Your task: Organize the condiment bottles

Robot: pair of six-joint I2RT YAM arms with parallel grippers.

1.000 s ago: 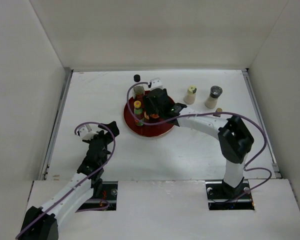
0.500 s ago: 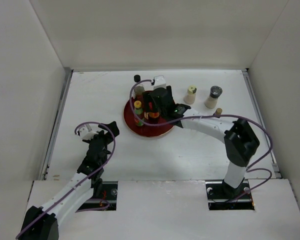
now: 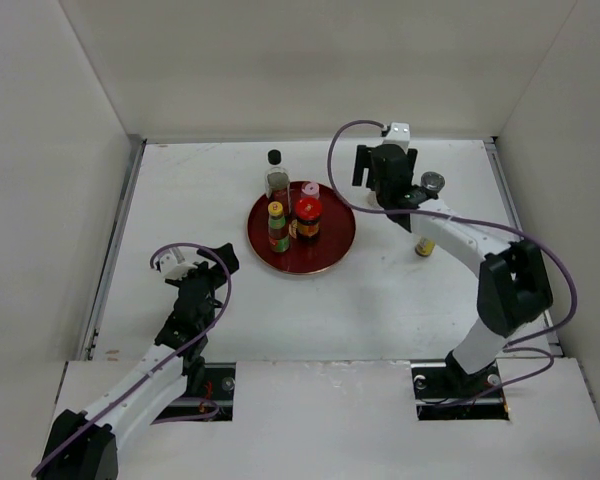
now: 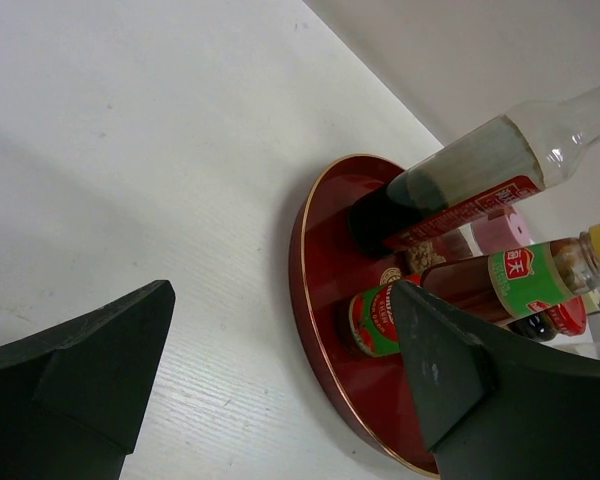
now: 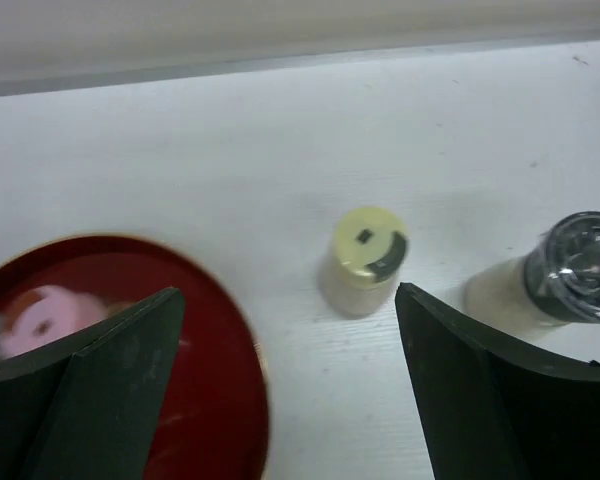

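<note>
At the top view's centre, four condiment bottles (image 3: 308,218) stand on the red tray (image 3: 330,252); the right tool (image 3: 378,180) hovers at upper right. In the left wrist view, the left tool (image 4: 285,295) is open and empty. In the right wrist view, the open, empty right tool frames the yellow-green-capped bottle (image 5: 365,260) on the worktop (image 5: 280,130), probably the next pick: lower, then close.

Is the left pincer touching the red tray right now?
Apart. The top external view shows bare white table between the left pincer and the red tray rim.
</note>
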